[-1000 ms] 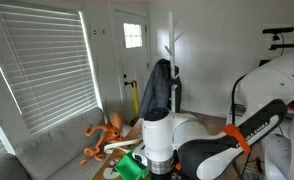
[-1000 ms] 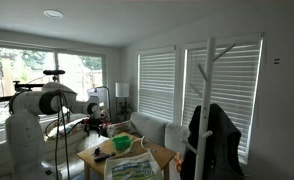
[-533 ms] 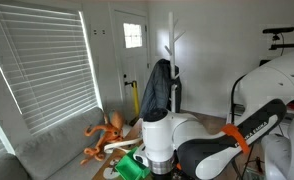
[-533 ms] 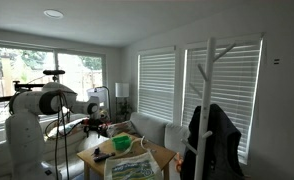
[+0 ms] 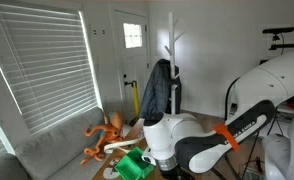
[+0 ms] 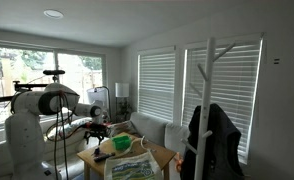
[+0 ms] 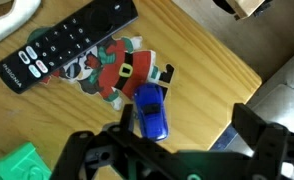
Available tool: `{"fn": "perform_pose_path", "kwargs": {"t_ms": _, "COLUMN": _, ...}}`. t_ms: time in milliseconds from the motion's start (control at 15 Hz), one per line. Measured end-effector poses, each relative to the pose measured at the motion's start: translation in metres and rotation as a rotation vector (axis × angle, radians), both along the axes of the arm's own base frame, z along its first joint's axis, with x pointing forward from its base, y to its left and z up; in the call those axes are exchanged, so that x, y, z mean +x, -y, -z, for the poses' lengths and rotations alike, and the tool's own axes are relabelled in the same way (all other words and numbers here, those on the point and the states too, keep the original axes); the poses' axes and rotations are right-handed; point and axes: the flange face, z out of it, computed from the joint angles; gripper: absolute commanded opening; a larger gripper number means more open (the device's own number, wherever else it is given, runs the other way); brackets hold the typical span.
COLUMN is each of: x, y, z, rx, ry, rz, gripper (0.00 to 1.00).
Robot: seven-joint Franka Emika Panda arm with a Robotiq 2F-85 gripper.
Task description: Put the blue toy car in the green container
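Blue and glossy, the blue toy car (image 7: pixel 152 110) lies on the wooden desk (image 7: pixel 212 55), close to the rounded desk corner that borders a grey cushion (image 7: pixel 287 80). Its upper end touches a flat Santa figure (image 7: pixel 115 70), which lies further in from that corner. Beyond the Santa figure, a black remote control (image 7: pixel 72 40) lies slanted, with its far end toward the opposite edge of the desk.

In the wrist view the gripper (image 7: pixel 162 140) hangs over the car with its two dark fingers (image 7: pixel 82 150) spread wide, one on each side of the car. Neither finger presses on the car, and nothing is pinched between them. The fingers do not reach down to the desk top.

The green container (image 7: pixel 17 163) shows only as a bright angular piece at the bottom left of the wrist view, well apart from the car and on the far side of one finger. The car is outside it.

In an exterior view the container (image 5: pixel 134 165) sits just beside the white arm (image 5: pixel 177 135), whose bulk hides the gripper and the car. An orange octopus toy (image 5: pixel 105 135) sprawls behind the container.
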Motion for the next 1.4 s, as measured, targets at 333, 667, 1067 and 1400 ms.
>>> {"fn": "perform_pose_path", "kwargs": {"t_ms": 333, "x": -0.001, "y": 0.015, "z": 0.024, "rx": -0.086, "ry": 0.023, "rz": -0.045, "gripper": 1.00}}
{"fn": "perform_pose_path", "kwargs": {"t_ms": 667, "x": 0.001, "y": 0.013, "z": 0.042, "rx": -0.067, "ry": 0.050, "rz": -0.063, "gripper": 0.95}}
{"fn": "perform_pose_path", "kwargs": {"t_ms": 1067, "x": 0.007, "y": 0.006, "z": 0.048, "rx": -0.019, "ry": 0.094, "rz": -0.064, "gripper": 0.42}}
{"fn": "perform_pose_path", "kwargs": {"t_ms": 1400, "x": 0.007, "y": 0.002, "z": 0.047, "rx": 0.022, "ry": 0.104, "rz": -0.056, "gripper": 0.10}}
